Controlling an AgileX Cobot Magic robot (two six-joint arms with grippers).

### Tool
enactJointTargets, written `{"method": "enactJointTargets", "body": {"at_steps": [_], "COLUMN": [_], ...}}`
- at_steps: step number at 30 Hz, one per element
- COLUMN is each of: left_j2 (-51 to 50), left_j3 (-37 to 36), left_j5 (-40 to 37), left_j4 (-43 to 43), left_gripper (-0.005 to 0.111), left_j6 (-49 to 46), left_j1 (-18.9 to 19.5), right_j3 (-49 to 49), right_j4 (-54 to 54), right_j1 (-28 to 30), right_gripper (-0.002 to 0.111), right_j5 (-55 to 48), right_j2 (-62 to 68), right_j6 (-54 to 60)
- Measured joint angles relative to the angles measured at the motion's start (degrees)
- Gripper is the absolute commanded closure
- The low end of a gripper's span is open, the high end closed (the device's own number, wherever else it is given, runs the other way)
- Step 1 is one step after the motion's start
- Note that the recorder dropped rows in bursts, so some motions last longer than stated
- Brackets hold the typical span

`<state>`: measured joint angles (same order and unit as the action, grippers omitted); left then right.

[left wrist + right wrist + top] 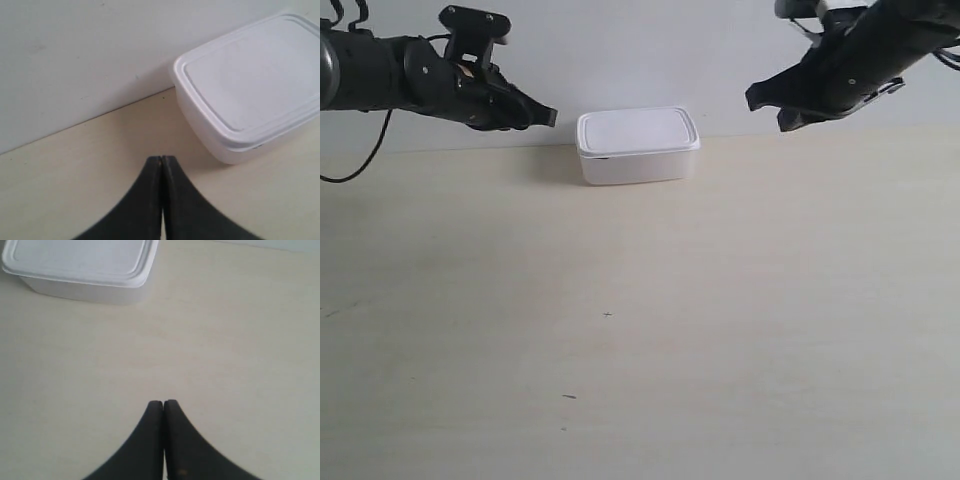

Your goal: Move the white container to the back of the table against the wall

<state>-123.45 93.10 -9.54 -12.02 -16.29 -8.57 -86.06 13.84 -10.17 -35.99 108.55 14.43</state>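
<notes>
Nearest the camera it's just the table (640, 400), pale cream wood grain with a couple of tiny dark specks (608, 315) around the middle. Nothing else sits on that front half.

Further back, both arms hang above the tabletop without touching anything. The left gripper (550, 117) comes in from the exterior view's left. Its own wrist camera shows the two black fingers pressed tip to tip with no gap and nothing pinched between them. It sits just beside the white container (638, 145), off one short end, with a clear strip of table between them. The right gripper (163, 402) is in the same state, fingers closed together and empty. It comes in from the exterior view's right, higher up and well apart from the box, which lies away ahead of it in the right wrist view.

The container itself is at the very back of the table, upright, with its lid (636, 130) on flat. Its long side runs along the wall (640, 50), and its rear edge is right at the line where table meets wall. Whether it actually touches the wall I honestly can't tell. The wall behind is plain pale grey-white.
</notes>
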Motion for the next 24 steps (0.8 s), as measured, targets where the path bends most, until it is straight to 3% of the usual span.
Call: {"method": "enactJointTargets", "body": {"at_steps": [7, 15, 24], "left_j2": [13.8, 49.1, 80.4], "left_j3": [-11.9, -41.0, -57.8], "left_j5": [5.3, 19.2, 18.1], "left_j4": [-0.2, -1.2, -1.3], "left_gripper": [0.107, 0.107, 0.107], "left_j6": [0.0, 1.3, 4.4], "left_j1": [-0.2, -0.4, -0.4], "right_j3": [12.8, 25.1, 39.1], "right_j4": [1.7, 5.5, 6.8], "right_j1": [0.1, 0.1, 0.1], "right_gripper": [0.108, 0.108, 0.108], "right_j5": [6.0, 7.9, 8.0], "right_j2": [-16.9, -42.0, -65.6], "right_j6": [0.0, 0.4, 0.4]}}
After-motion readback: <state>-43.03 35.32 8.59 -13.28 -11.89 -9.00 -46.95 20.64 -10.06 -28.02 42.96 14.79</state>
